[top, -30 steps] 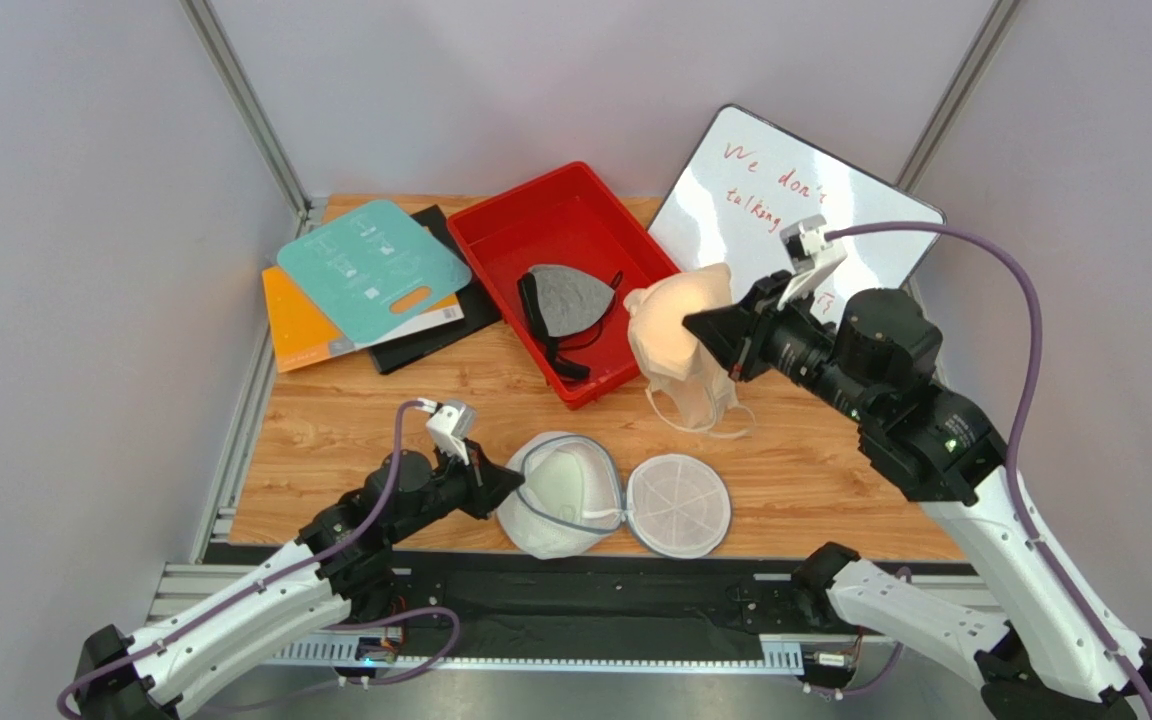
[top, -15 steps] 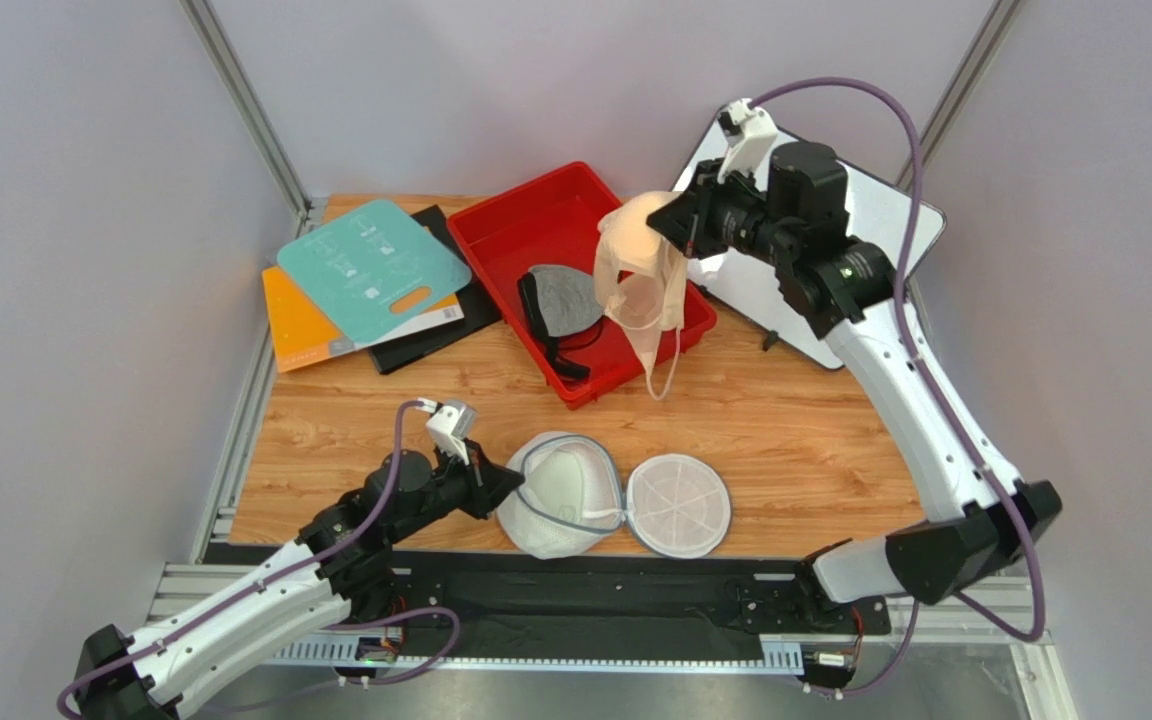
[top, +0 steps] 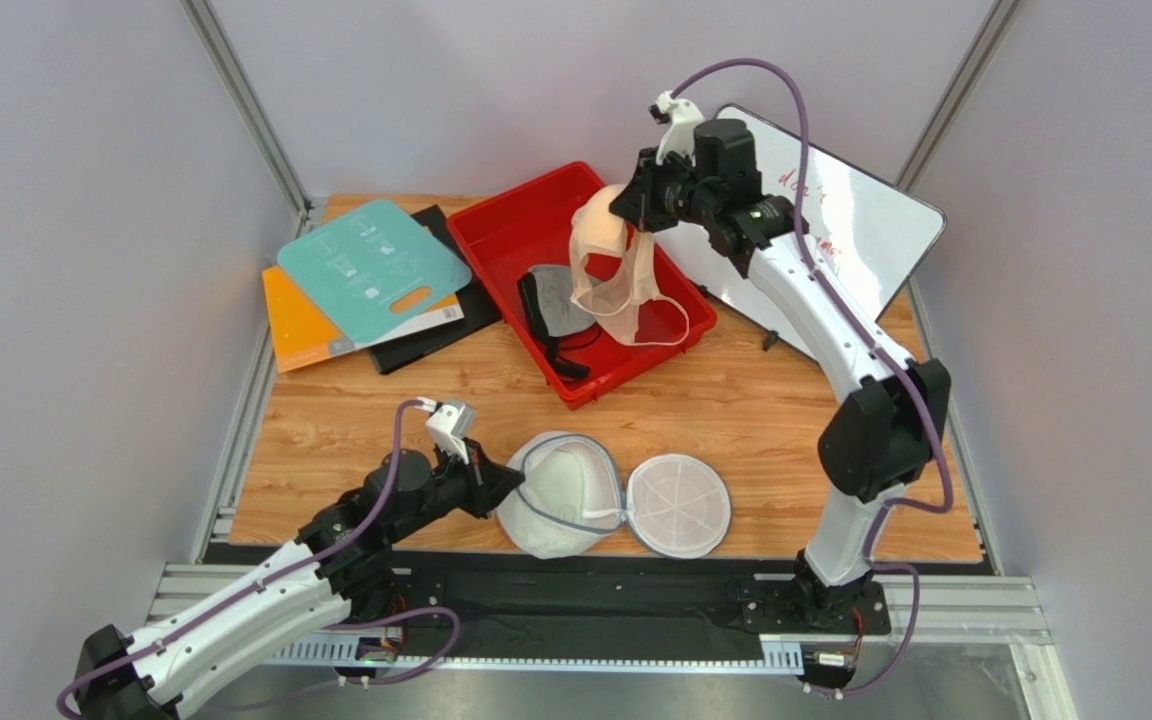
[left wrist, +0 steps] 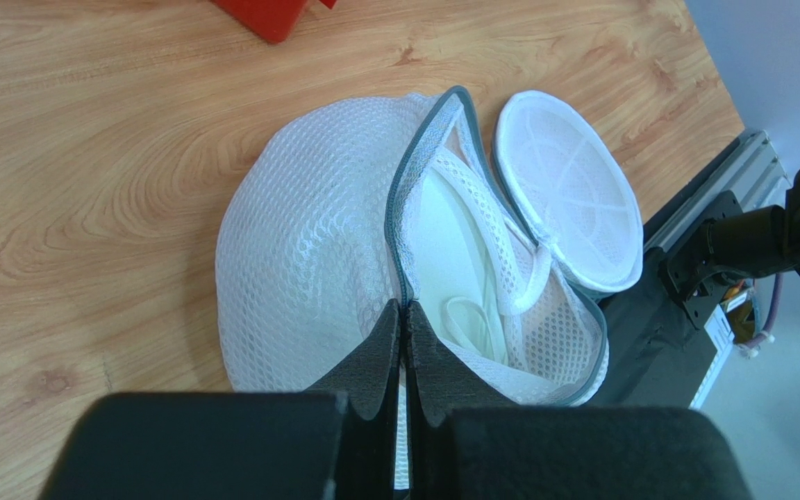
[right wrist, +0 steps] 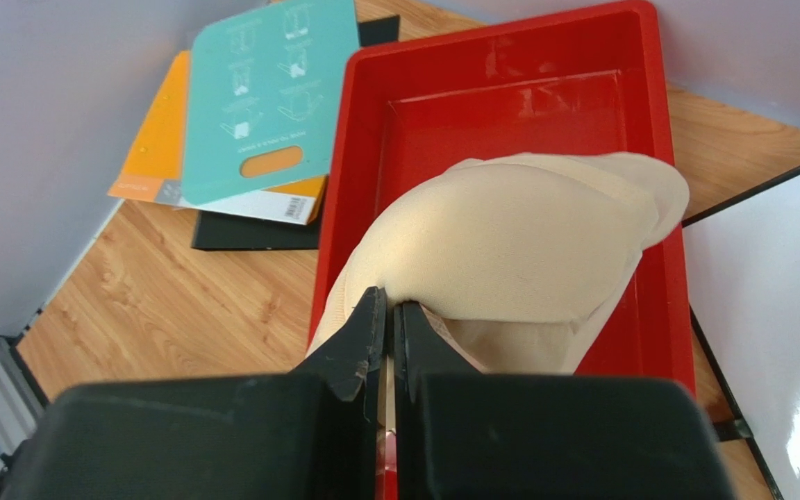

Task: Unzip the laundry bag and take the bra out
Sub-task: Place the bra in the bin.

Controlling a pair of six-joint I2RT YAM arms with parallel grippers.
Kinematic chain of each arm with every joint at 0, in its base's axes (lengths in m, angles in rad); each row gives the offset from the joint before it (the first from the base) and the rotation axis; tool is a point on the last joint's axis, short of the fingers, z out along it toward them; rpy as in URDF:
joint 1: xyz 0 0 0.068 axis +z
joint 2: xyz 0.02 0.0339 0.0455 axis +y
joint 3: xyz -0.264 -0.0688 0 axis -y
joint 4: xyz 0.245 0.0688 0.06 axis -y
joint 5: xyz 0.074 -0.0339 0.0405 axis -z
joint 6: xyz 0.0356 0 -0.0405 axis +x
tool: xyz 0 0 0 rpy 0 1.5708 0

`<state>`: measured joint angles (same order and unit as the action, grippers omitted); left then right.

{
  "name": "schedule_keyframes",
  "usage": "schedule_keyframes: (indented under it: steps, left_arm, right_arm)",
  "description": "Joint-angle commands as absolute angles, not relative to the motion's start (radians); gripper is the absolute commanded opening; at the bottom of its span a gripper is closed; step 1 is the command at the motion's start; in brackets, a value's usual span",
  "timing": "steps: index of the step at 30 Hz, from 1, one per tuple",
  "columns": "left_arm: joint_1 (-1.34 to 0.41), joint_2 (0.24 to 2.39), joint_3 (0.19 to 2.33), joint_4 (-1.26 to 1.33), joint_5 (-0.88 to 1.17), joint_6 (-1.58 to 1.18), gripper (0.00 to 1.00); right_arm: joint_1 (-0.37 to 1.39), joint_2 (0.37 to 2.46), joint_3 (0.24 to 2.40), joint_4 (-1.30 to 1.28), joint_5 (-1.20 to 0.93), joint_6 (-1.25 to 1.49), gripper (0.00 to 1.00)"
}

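The white mesh laundry bag (top: 567, 492) lies unzipped near the table's front edge, its round lid (top: 678, 504) flipped open to the right. My left gripper (top: 504, 477) is shut on the bag's grey zipper rim (left wrist: 404, 260), with a pale garment and a strap showing inside the bag (left wrist: 467, 302). The beige bra (top: 608, 263) hangs in the air over the red tray (top: 507, 225), straps dangling. My right gripper (top: 630, 210) is shut on the edge of the bra's cup (right wrist: 519, 240), directly above the tray (right wrist: 644, 313).
A grey bra with black straps (top: 560, 300) lies in the red tray. A teal card (top: 372, 258), an orange folder (top: 297, 323) and a black sheet (top: 425, 333) are stacked at the back left. A whiteboard (top: 860, 225) leans at the back right.
My right arm has swung down and to the left, carrying the beige bra from the table's right middle to above the red tray. The left gripper and the bag have stayed put.
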<state>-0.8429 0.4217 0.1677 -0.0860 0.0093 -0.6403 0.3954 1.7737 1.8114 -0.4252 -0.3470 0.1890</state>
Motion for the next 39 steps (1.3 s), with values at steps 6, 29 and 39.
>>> schedule_keyframes:
  steps: [6, 29, 39]
  left_arm:
    - [-0.841, 0.433, 0.210, -0.069, 0.003, -0.627, 0.00]
    - [-0.841, 0.407, 0.224, -0.153, -0.026, -0.626, 0.00]
    - [-0.841, 0.373, 0.210, -0.201, -0.034, -0.635, 0.00]
  right_arm:
    - [0.402, 1.898, 1.861, -0.491, -0.208, 0.184, 0.67]
    - [0.733, 1.263, 1.068, -0.273, -0.256, 0.434, 0.84]
    - [0.926, 1.310, 0.947, -0.215, -0.232, 0.517, 0.69]
